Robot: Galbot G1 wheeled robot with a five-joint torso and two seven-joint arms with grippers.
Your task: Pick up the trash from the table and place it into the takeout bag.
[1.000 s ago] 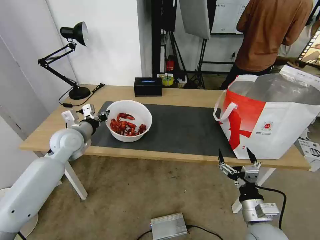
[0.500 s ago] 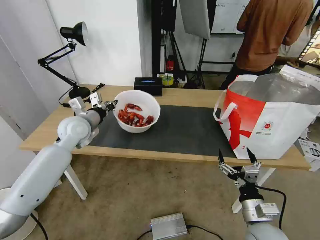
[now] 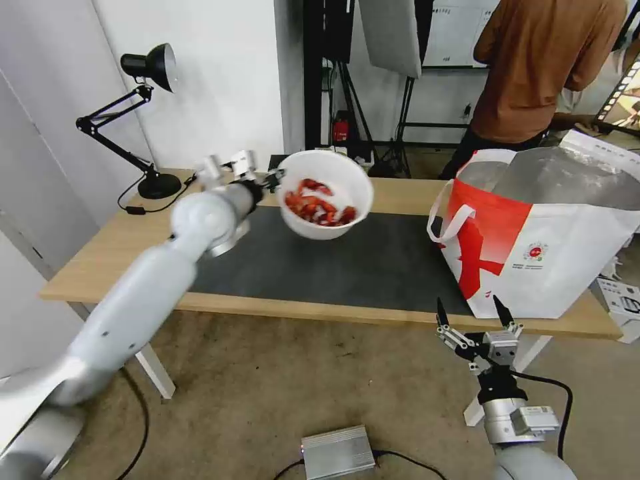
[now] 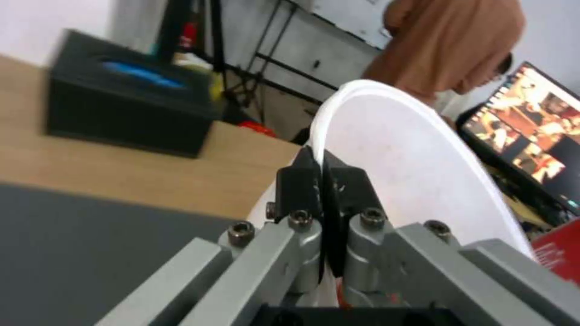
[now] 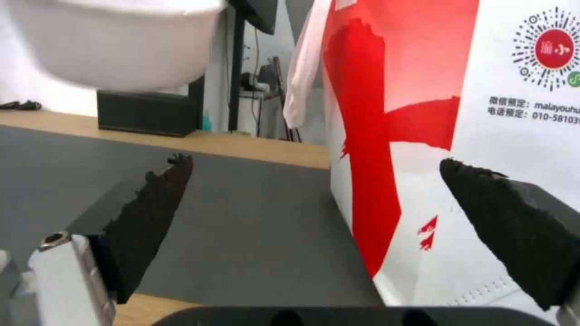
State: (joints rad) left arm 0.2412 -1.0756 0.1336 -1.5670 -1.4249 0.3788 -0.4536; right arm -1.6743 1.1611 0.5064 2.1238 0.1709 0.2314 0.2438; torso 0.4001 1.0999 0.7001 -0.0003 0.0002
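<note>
Bowl [image 3: 325, 195] raised, in left claw [image 3: 272, 179]

Pale grey arms, seemingly black-padded gripper [image 3: 471, 312]

A black desk lamp [image 3: 143, 87] stands by a white wall [image 3: 213, 80]. To its right, past the wall's edge, there are dark stands [image 3: 347, 100] and a grey board [image 3: 390, 33]. Below the lamp, the floor [image 3: 267, 393] is brown and rough. A small silver box [image 3: 337, 452] with a black cord lies on the floor, far below the lamp.
</note>
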